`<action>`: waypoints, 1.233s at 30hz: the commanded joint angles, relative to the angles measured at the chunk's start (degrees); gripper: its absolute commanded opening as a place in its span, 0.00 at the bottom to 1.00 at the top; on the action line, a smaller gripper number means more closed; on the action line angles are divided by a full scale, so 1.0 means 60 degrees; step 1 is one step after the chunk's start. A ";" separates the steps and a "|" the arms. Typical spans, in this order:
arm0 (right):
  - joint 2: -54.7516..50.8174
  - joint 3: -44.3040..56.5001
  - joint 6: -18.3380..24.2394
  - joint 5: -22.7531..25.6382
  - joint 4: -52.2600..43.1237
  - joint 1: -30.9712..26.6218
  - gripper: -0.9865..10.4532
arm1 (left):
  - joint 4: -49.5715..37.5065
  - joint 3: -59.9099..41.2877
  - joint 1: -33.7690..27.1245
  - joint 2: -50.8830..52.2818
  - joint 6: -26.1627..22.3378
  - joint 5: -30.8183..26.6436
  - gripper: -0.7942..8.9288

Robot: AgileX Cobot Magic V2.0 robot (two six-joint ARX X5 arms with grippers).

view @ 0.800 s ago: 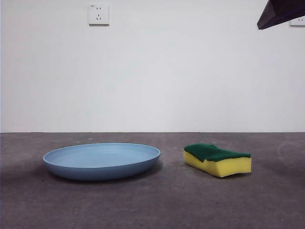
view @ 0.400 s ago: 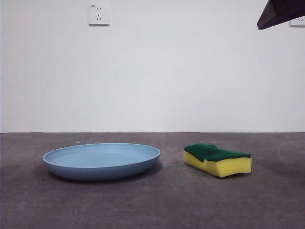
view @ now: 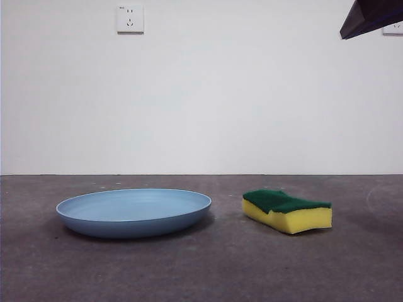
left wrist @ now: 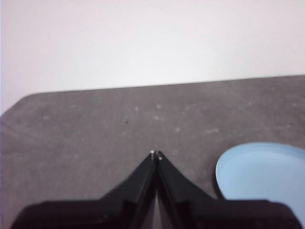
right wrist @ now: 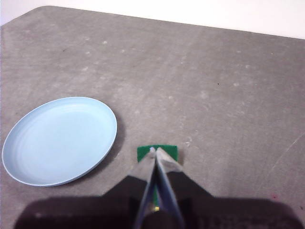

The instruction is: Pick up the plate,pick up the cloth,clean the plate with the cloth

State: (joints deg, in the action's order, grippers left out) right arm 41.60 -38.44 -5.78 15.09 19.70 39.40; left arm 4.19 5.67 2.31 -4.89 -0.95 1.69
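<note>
The light blue plate (view: 134,212) lies flat on the grey table, left of centre in the front view; it also shows in the left wrist view (left wrist: 264,171) and the right wrist view (right wrist: 59,139). The cloth (view: 288,210), a yellow sponge with a green top, rests to the plate's right. My right gripper (right wrist: 155,150) is shut and hovers high above the cloth (right wrist: 161,151), whose green face peeks out beyond the jaw tips. My left gripper (left wrist: 156,154) is shut, above bare table beside the plate. A dark arm tip (view: 373,16) shows at the front view's top right corner.
A white wall with a power socket (view: 130,19) stands behind the table. The table's far edge and rounded corner (left wrist: 19,102) show in the left wrist view.
</note>
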 commanded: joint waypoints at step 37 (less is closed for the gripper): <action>-0.0007 0.0040 -0.0062 0.0011 -0.0051 0.0000 0.09 | 0.1078 -0.0900 -0.0018 0.0718 0.0222 -0.0087 0.08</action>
State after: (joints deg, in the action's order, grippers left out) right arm 41.60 -38.44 -5.78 15.09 19.70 39.40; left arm 10.63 0.99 2.31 -0.64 0.03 0.82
